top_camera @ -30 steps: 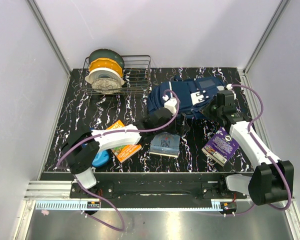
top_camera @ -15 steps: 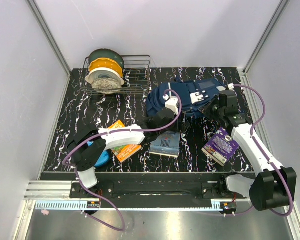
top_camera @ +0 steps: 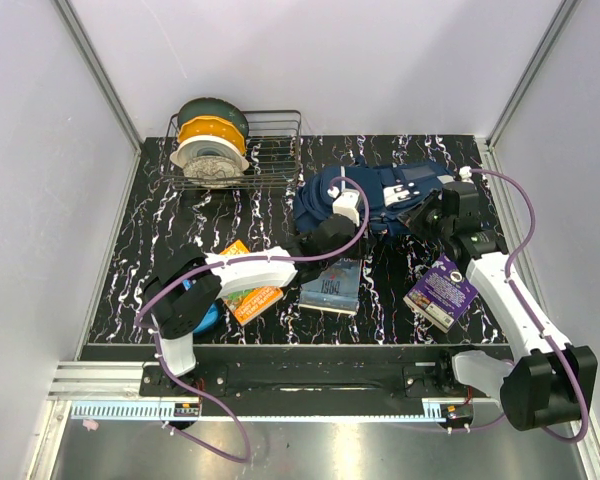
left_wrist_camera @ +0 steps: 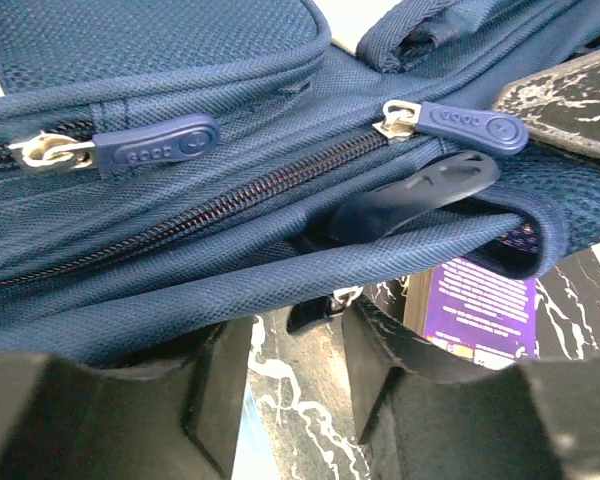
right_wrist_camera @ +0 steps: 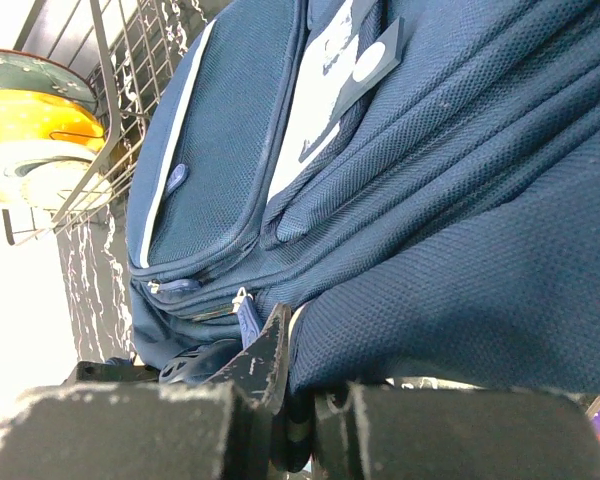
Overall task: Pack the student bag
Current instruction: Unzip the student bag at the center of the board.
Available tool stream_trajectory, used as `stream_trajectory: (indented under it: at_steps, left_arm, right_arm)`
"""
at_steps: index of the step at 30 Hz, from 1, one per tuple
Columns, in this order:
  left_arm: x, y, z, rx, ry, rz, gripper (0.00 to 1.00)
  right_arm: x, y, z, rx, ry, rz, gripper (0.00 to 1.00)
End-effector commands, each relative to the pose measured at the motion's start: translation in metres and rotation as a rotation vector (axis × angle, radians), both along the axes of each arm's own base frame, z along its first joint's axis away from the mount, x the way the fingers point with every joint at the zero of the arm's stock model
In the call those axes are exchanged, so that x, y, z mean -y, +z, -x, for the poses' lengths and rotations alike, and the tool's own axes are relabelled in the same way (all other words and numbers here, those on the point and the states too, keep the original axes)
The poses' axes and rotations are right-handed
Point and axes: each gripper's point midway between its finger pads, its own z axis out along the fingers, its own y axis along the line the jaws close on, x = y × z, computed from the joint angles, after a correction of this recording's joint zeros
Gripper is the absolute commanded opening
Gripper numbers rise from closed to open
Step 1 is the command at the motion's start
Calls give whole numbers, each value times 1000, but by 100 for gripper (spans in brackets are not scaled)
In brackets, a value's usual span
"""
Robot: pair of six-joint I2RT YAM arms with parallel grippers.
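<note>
Black marbled table (top_camera: 170,240): right end effector (top_camera: 426,214) pinches student bag (right_wrist_camera: 460,200), left end effector (left_wrist_camera: 295,340) apart

A black marble-patterned tabletop (top_camera: 145,225) veined in white sits boxed by plain pale walls (top_camera: 310,60) on three sides, with aluminium corner struts (top_camera: 100,75) and a brushed metal ledge (top_camera: 310,450) along the near edge.

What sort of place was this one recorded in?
Probably a lab robot test cell, not a classroom: white wall panels in aluminium framing, a black marble-patterned tabletop, and a white left arm and right arm bolted to a black metal rail at its near edge, working a navy blue fabric backpack.
</note>
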Motion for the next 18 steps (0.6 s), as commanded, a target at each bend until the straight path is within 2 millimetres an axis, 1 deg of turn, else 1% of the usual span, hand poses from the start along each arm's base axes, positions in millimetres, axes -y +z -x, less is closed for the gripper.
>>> stream_trajectory:
  at_steps: [1, 3, 6, 8, 12, 15, 16, 18]
  left_arm:
    - [4, 42, -21, 96, 70, 89, 43]
    - [1, 44, -23, 102, 82, 85, 41]
    - [1, 50, -23, 118, 84, 100, 42]
    - [3, 58, -23, 134, 76, 125, 45]
    - [3, 67, -25, 159, 85, 164, 44]
    - [2, 72, -27, 181, 96, 184, 36]
    - [2, 72, -28, 185, 100, 187, 36]
    - [2, 74, -28, 195, 105, 198, 29]
  right_arm:
    - [-17, 47, 4, 125, 89, -63, 0]
    - [-17, 49, 5, 131, 92, -59, 0]
    - [-17, 49, 7, 131, 96, -56, 0]
    - [-17, 48, 8, 130, 96, -55, 0]
    - [-18, 47, 10, 128, 102, -57, 0]
    - [-18, 46, 11, 125, 108, -59, 0]
    - [-18, 46, 12, 125, 109, -60, 0]
    - [-19, 45, 13, 122, 119, -62, 0]
